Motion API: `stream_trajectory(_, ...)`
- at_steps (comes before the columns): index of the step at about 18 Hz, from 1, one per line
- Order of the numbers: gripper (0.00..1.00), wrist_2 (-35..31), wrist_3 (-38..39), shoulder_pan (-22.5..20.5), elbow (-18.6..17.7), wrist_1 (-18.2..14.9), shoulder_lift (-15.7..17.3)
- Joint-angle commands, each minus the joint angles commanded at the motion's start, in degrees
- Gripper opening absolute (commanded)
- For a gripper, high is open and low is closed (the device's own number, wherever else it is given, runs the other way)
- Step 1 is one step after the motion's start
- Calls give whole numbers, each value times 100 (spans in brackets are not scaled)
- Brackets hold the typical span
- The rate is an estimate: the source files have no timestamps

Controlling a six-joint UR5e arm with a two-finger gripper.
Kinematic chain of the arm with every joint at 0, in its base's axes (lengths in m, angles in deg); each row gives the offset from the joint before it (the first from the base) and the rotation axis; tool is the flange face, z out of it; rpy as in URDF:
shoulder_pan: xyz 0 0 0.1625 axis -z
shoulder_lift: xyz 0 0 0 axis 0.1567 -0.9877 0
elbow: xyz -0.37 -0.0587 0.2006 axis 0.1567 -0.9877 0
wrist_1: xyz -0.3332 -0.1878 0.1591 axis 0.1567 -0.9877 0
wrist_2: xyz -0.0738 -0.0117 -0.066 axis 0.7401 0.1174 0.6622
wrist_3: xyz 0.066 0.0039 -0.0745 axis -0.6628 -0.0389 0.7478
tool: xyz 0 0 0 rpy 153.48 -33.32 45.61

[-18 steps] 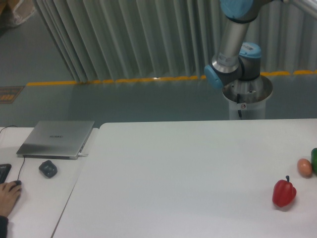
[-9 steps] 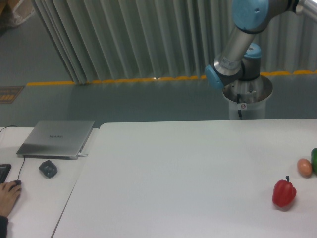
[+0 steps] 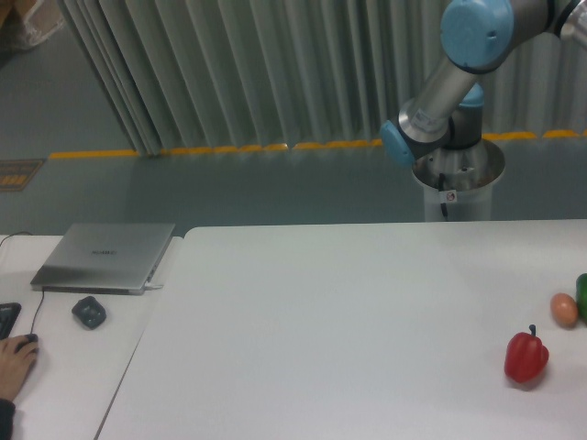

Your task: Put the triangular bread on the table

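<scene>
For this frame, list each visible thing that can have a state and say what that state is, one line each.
Laptop: lid closed, flat on the side desk.
Red pepper: upright on the table, stem up, untouched.
Orange-tan ball: resting on the table near the right edge, beside a green item cut off by the frame.
Robot arm: raised behind the table; its gripper and jaws are out of frame.
Triangular bread: not visible.
Person's hand: resting on a mouse.

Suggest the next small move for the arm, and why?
Probably keep swinging the arm toward the right edge of the table. No bread is in view, and the jaws are out of frame, so nothing can be placed yet. Only a red pepper, an orange-tan ball and a green item cut off by the frame edge sit there.
</scene>
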Motion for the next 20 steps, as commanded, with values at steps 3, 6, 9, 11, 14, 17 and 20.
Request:
stream_trajectory(3,100,-246,0,26,-26,0,0)
stream_trajectory(6,100,-273,9,35,-18,9,-44)
stream_trajectory(9,100,-273,9,35,26,27,-149)
stream_trajectory(11,100,-273,9,35,70,62,-246)
stream_trajectory(14,100,-273,0,35,79,62,-264)
stream_trajectory(17,94,-308,0,44,79,62,-273)
stream_trajectory(20,42,-448,0,70,53,44,-273)
